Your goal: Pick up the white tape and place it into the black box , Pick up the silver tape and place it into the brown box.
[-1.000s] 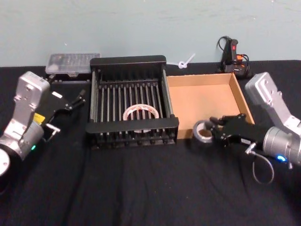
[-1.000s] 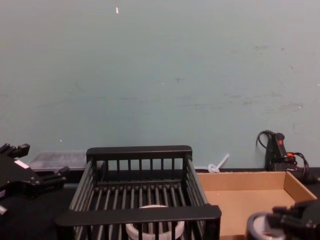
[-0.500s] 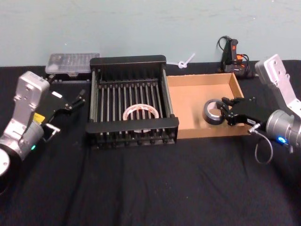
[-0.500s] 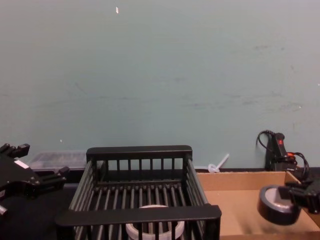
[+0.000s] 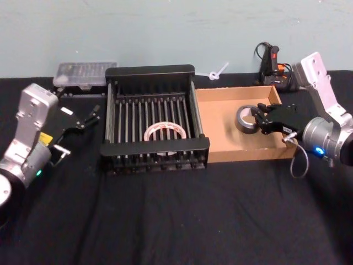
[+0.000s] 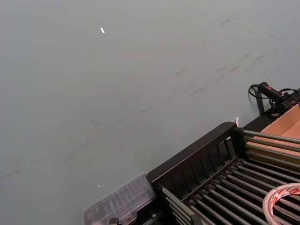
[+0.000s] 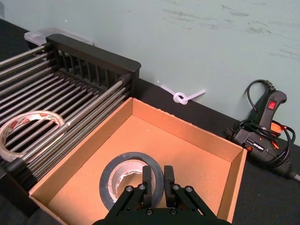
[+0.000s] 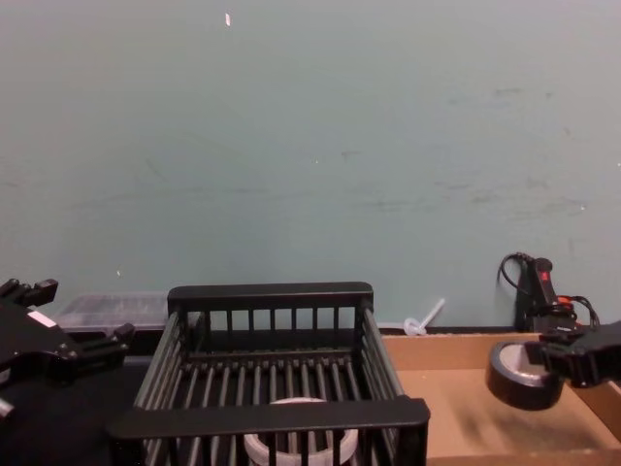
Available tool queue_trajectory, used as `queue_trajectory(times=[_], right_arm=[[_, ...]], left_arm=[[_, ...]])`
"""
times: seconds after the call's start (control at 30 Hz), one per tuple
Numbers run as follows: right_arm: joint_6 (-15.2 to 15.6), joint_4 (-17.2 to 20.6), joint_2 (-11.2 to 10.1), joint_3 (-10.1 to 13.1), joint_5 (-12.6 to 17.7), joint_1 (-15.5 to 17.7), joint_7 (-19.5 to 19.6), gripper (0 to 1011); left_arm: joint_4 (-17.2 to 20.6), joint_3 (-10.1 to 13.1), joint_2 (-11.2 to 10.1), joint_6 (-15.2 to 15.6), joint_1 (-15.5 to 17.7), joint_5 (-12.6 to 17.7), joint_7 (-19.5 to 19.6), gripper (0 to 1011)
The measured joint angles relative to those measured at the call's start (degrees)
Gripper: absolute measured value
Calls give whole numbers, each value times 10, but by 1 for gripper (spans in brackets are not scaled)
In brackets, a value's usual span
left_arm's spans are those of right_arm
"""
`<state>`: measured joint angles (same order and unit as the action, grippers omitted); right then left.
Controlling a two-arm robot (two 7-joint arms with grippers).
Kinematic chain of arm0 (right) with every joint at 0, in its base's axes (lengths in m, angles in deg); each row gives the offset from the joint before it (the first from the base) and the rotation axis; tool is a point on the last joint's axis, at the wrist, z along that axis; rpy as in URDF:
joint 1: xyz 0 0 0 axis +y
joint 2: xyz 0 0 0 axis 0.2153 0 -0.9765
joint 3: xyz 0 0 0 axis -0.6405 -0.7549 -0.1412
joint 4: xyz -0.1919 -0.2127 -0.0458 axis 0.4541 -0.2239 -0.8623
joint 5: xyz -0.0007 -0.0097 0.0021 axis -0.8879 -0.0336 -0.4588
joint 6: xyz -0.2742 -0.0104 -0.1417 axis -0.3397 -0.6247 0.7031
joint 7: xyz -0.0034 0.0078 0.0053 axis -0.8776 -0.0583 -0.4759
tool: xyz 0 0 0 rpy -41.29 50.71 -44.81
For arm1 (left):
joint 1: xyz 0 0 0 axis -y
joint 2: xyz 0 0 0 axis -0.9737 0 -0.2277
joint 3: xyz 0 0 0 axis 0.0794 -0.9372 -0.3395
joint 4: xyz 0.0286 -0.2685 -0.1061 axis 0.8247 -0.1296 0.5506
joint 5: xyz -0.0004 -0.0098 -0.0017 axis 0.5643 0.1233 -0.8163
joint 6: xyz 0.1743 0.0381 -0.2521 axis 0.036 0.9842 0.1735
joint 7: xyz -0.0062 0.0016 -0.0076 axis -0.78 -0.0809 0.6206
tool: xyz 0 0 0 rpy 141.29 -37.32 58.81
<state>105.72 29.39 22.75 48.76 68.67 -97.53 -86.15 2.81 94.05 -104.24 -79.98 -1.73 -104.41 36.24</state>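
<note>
right claw: pinching the silver tape, held above the brown box
left claw: spread, parked beside the black box
white tape: in that crate; its red printing unreadable

Our right gripper reached toward twelve o'clock, fingers clamped on a dull grey-silver tape roll; our left gripper sat parked at nine o'clock.
</note>
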Motion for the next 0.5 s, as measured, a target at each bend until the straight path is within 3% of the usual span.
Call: queue_trajectory(times=[0.17, 0.5], right_arm=[[2, -15, 13, 5, -4, -8, 2, 158], [2, -14, 11, 4, -4, -8, 2, 158]], left_arm=[[0, 0, 0, 0, 0, 0, 0, 1001], [0, 0, 0, 0, 0, 0, 0, 1001]])
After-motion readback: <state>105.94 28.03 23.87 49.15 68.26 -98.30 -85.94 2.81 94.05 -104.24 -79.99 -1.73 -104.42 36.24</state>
